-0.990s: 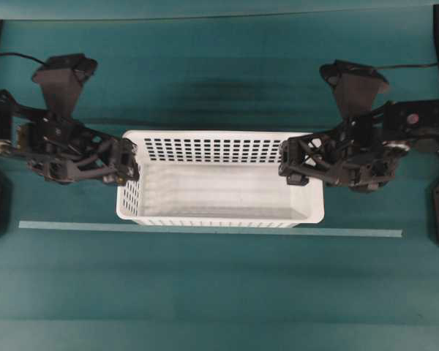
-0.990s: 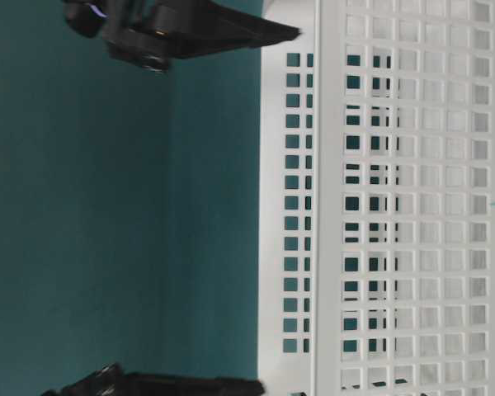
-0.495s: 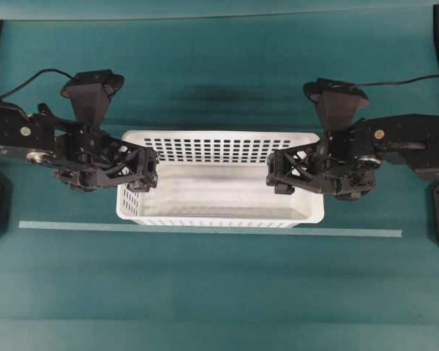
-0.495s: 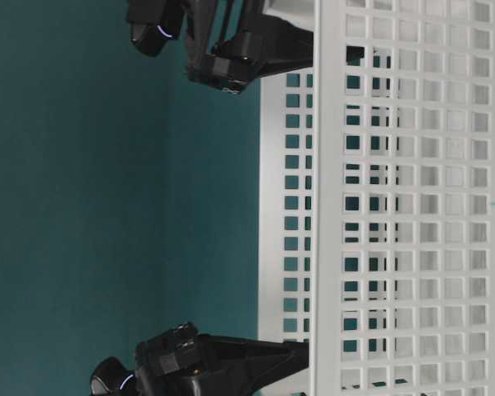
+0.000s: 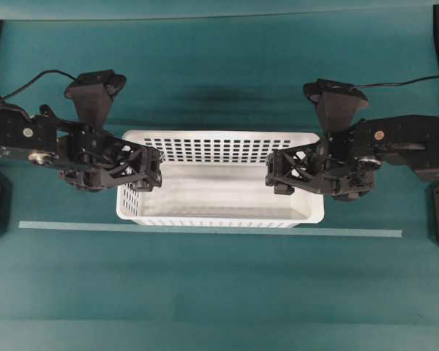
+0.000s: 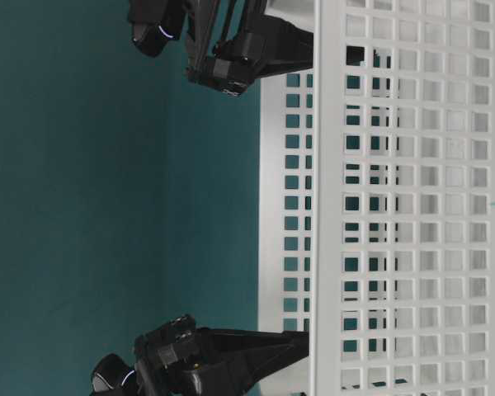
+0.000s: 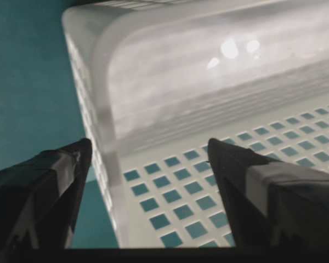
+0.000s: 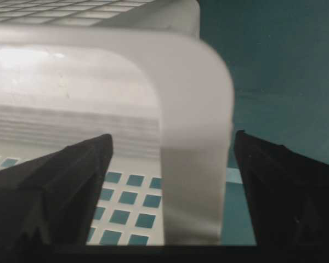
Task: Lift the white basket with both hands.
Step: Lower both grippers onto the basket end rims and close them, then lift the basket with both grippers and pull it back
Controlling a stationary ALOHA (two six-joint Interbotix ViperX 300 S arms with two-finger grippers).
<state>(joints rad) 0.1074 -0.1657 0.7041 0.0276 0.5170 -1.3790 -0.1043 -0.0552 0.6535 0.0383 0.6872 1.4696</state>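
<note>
So the large rectangular white plastic basket (image 5: 219,183) with the perforated walls is sitting flat on the teal worktop (image 5: 219,292), roughly in the middle, just behind a thin pale strip (image 5: 205,229) that's running across the cloth. Nothing is off the surface yet.

Both arms are getting into position at the short ends. The left tool (image 5: 148,167) is straddling the left end wall, and in its wrist view one finger (image 7: 49,186) is hanging outside the wall while the other is sitting inside by the holed long side wall, with clear gaps on both sides, so it's spread wide and gripping nothing. The right tool (image 5: 278,175) is doing the mirror of that: the rounded rim (image 8: 192,137) is standing between its two dark fingers (image 8: 60,181), also wide and not touching as far as I can tell.

For doing this step well, I'm thinking both tools want to be pinching the end walls at about the same spot along each end, right under the rim, and closing together. If one is clamping first or sitting off centre, the basket is probably going to twist or tip when it's going up. Thin flexy plastic, so a firm squeeze then a slow even raise.

Pose wise, both arms are reaching inward from the sides, wrists pitching down, fingers pointing down over the rim
</note>
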